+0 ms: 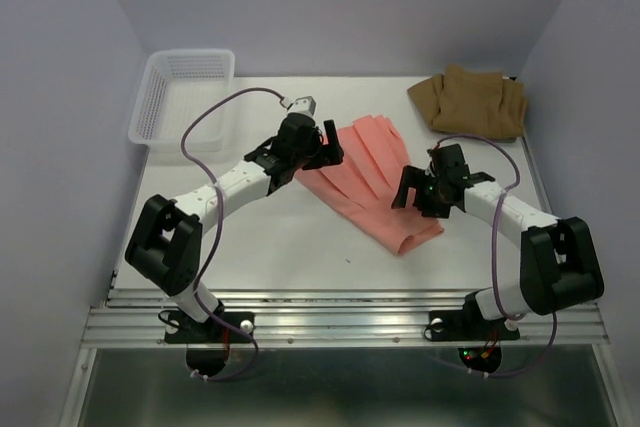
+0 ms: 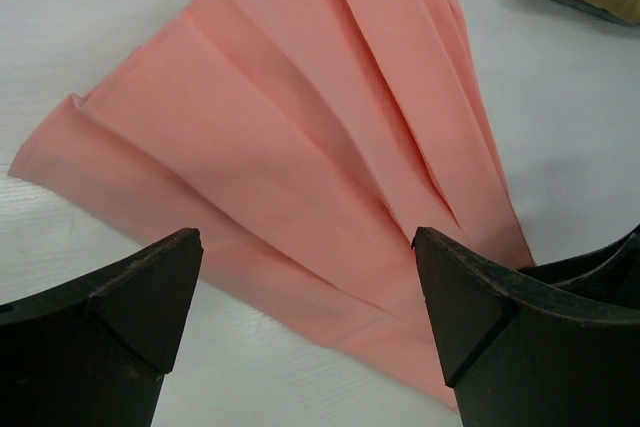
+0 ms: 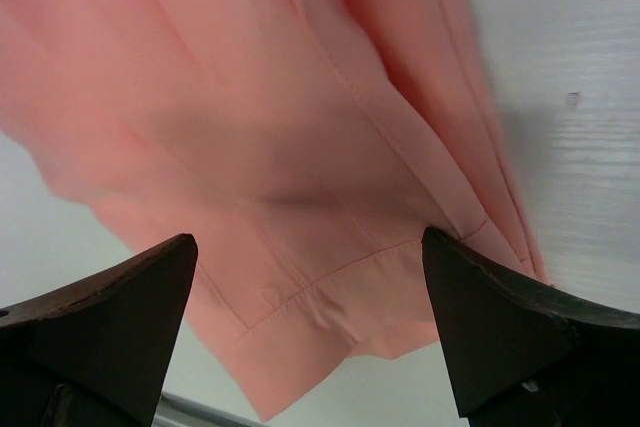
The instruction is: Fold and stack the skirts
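Salmon-pink skirt (image 1: 366, 165) is lying soft, likely floppy, so we are aiming our wide-open left gripper (image 1: 326, 150) and right gripper (image 1: 408, 190) at its hemmed edges.

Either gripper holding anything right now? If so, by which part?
Nothing is held. The left gripper and right gripper are both open above the salmon-pink skirt, which lies spread on the table, with no cloth pinched.

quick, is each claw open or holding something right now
left claw: open, holding nothing, over the pink skirt
right claw: open, holding nothing, over the same skirt
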You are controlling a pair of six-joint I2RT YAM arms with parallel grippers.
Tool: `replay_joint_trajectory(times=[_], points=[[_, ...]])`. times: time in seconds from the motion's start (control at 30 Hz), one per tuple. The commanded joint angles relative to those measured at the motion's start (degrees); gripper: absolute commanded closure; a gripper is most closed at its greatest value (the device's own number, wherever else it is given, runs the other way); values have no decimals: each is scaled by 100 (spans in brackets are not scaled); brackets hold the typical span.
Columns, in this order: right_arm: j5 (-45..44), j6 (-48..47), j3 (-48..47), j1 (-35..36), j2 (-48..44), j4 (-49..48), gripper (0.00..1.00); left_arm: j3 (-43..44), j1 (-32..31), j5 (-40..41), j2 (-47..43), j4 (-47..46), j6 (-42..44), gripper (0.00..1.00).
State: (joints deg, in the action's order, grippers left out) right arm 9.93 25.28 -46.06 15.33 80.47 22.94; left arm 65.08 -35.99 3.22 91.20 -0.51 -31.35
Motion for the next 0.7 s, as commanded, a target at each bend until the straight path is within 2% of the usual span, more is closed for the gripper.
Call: replay_joint_trajectory(times=[0.0, 0.2, 0.37, 0.5, 0.57, 0.67], points=[[-816, 240, 194, -363, 74, -263, 0, 453, -5, 39, 187, -124, 200, 1], [-1160, 504, 519, -742, 355, -624, 0, 629, -13, -269, 757, -326, 305, 1], [-748, 408, 651, -795, 593, -800, 0, 839, -5, -594, 1303, -388, 314, 1], [-590, 215, 599, -795, 444, -791, 0, 875, -13, -394, 1620, -397, 410, 1], [-458, 171, 520, -795, 242, -773, 0, 936, 48, -34, 1848, -336, 516, 1], [-352, 109, 379, -795, 40, -590, 0, 1077, 197, -137, 2138, -239, 595, 1]])
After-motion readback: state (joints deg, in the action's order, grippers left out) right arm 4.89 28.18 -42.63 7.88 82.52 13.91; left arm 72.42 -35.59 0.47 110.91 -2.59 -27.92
